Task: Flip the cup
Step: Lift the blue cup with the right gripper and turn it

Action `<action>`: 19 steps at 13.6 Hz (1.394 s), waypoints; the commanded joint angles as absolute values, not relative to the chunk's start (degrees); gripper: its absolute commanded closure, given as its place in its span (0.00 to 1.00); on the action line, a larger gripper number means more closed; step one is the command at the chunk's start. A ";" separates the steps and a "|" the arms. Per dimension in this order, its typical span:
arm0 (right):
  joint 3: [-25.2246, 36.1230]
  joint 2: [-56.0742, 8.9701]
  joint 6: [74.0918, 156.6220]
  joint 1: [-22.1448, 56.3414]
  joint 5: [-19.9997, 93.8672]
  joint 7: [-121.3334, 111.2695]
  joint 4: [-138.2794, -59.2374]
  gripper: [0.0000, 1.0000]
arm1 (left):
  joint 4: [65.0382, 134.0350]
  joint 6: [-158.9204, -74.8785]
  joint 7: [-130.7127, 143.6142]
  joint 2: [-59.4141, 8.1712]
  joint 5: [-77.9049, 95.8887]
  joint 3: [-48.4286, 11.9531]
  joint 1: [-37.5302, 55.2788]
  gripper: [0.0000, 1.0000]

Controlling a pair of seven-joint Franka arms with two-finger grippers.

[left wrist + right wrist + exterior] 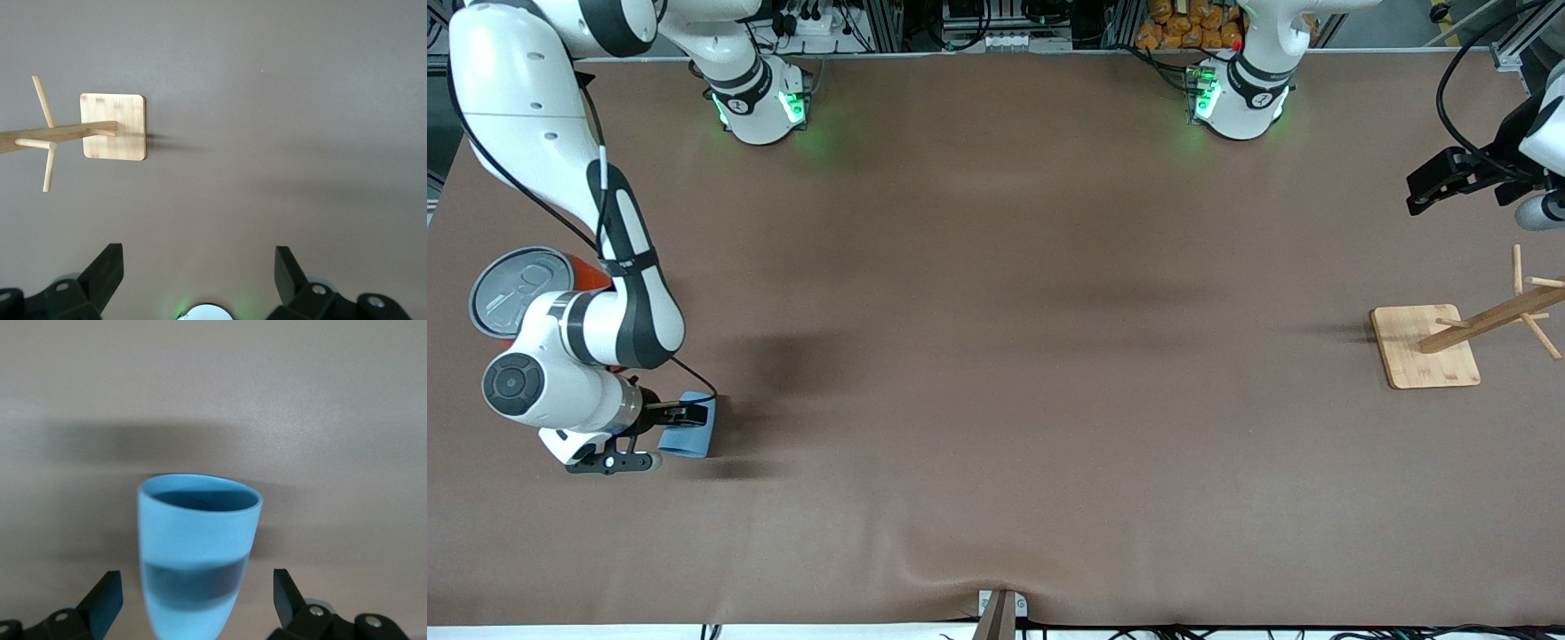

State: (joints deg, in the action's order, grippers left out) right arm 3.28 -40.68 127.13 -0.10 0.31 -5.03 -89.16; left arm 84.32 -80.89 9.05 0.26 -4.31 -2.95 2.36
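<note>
Right gripper (660, 437), low at the right arm's end of the table, has its fingers (107, 597) spread wide w/ the light-blue cup (690, 436) lying on its side between them, untouched on both sides, mouth pointing away from the wrist. Orange can (520, 289) stands nearby, farther from the front camera. Left gripper (198, 277) waits aloft, fingers wide, nothing held, above the table near the wooden rack (1463, 340).

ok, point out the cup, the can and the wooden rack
cup (197, 547), right wrist view, outer wall.
can (516, 289), front view, grey lid.
rack (1427, 360), front view, flat base.
</note>
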 commanded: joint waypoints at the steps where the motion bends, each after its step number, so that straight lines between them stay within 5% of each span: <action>1: 2.81 -43.59 127.88 -0.88 1.49 -6.51 -88.07 0.00 | 83.76 -80.86 8.44 0.62 -3.95 -2.99 1.76 0.00; 10: 2.81 -45.44 131.57 -0.35 6.86 -5.97 -88.07 0.00 | 83.67 -80.86 8.61 -5.97 -0.18 -0.53 1.14 0.00; 14: 2.81 -45.53 131.57 -0.26 6.42 -6.24 -87.89 0.44 | 83.67 -80.95 8.61 -8.17 -0.35 -0.44 1.05 0.00; 19: 2.81 -44.13 130.96 1.66 6.33 -9.56 -87.45 0.46 | 83.67 -80.86 8.35 -8.17 -0.09 -0.44 0.88 0.00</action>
